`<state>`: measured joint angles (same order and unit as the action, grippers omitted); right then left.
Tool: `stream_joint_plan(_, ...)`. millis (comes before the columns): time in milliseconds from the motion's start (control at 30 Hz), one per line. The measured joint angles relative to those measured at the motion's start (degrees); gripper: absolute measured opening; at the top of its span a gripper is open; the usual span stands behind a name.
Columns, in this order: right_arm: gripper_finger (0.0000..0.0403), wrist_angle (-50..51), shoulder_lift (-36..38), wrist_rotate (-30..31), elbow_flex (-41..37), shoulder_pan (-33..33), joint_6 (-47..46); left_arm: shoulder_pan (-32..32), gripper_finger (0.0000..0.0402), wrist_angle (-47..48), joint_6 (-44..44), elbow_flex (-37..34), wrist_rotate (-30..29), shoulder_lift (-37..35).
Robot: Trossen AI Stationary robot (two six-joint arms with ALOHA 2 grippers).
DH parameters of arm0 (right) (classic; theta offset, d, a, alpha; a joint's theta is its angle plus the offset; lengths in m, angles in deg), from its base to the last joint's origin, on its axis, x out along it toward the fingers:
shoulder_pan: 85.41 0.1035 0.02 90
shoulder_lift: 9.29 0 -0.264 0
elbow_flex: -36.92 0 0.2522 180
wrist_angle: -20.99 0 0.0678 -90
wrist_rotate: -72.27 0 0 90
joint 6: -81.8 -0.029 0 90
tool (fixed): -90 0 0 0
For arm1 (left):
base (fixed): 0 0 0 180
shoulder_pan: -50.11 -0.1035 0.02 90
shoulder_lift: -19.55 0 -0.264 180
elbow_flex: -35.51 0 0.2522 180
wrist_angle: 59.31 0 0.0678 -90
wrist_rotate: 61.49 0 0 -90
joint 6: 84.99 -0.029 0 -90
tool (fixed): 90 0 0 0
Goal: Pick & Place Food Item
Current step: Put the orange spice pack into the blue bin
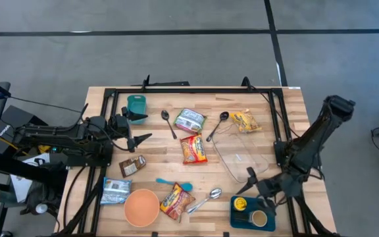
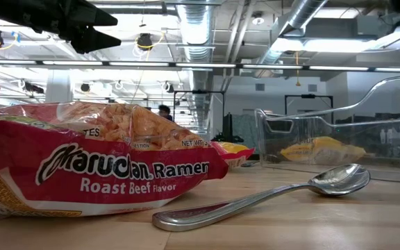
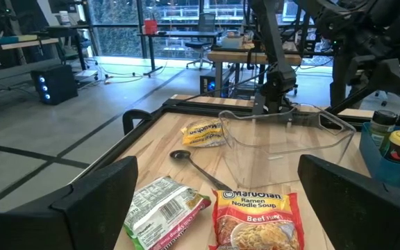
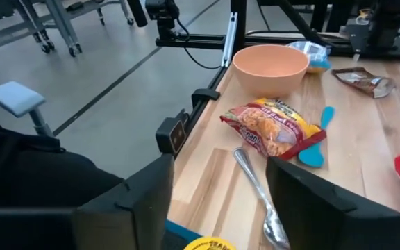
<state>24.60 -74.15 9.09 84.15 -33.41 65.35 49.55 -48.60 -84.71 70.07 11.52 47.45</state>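
Ramen packet (image 1: 175, 201) – lies flat at the counter's (image 1: 288, 112) near edge, between orange bowl (image 1: 141, 207) and steel spoon (image 1: 206, 199). Right gripper (image 1: 254, 189) – near the blue bin (image 1: 253, 212), jaws partly spread, holding nothing. Left gripper (image 1: 139, 128) – by the teal cup (image 1: 136, 105), jaws spread wide.

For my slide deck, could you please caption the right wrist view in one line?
Right hand hovers above a silver spoon near the table edge, with a ramen packet, blue spoon and peach bowl beyond.
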Motion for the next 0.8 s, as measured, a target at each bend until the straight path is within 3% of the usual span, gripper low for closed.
stream_joint_plan(400, 0.0086, -2.40, -0.01, -7.53, 0.00, -9.14, 2.06, 0.00, 0.0392, 0.00, 0.00, 0.00, 0.04, 0.00)
stream_joint_plan(800, 0.0023, -0.18, -0.02, -7.44, 0.00, -10.72, 1.88, 0.00, 0.0392, 0.00, 0.00, 0.00, 0.24, 0.00)
